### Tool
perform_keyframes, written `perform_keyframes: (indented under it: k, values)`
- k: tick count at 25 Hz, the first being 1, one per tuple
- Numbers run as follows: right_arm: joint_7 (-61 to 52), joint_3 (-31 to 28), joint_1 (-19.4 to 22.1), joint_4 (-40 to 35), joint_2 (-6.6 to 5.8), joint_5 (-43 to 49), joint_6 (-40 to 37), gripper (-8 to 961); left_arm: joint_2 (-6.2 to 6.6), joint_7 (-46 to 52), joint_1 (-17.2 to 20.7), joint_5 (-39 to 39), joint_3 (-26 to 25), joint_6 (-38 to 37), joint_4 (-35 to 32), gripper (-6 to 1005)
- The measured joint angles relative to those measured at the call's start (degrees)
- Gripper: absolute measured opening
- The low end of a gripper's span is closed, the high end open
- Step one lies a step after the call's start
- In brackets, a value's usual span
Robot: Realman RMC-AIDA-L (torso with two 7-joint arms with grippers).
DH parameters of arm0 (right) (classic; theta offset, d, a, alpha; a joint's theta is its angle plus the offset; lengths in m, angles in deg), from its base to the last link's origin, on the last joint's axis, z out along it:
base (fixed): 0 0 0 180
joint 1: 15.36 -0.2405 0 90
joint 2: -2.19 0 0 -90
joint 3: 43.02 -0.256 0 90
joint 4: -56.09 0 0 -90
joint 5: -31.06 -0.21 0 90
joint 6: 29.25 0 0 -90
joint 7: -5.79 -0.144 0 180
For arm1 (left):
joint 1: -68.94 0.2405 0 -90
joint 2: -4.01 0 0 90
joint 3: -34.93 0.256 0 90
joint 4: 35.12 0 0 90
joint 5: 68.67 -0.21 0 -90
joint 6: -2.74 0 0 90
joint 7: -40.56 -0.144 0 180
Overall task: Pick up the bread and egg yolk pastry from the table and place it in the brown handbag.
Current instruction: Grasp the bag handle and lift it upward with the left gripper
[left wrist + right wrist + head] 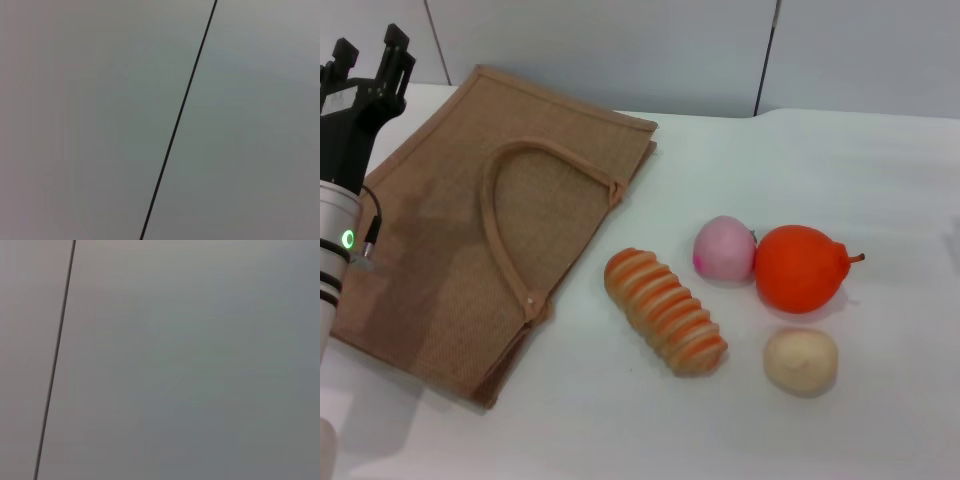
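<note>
The brown handbag (470, 230) lies flat on the white table at the left, its strap handles looping across its face. The bread (665, 311), ridged with orange and cream stripes, lies on the table just right of the bag. The egg yolk pastry (801, 360), a pale round dome, sits further right near the front. My left gripper (368, 52) is raised at the far left above the bag's left corner, fingers pointing forward, open and holding nothing. The right gripper is out of view. Both wrist views show only a grey wall with a dark seam.
A pink peach (724, 249) and an orange pear-shaped fruit (801, 268) sit side by side behind the pastry and right of the bread. The white table (620, 430) stretches on around them, with a grey panelled wall behind.
</note>
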Motion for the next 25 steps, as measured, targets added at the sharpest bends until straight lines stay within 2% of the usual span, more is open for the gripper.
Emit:
perform_keyframes:
  k: [18,25]
  values:
    - [0.0,0.8,-0.1,0.8,0.0,0.2,-3.2,879,0.09,0.8,1.5,-0.1,0.0,-0.9,0.1,698]
    - [0.0,0.7,0.1,1.1,0.0,0.0,-3.9,879,0.59,9.4,1.5,-7.6,0.4,-0.1,-2.3,693]
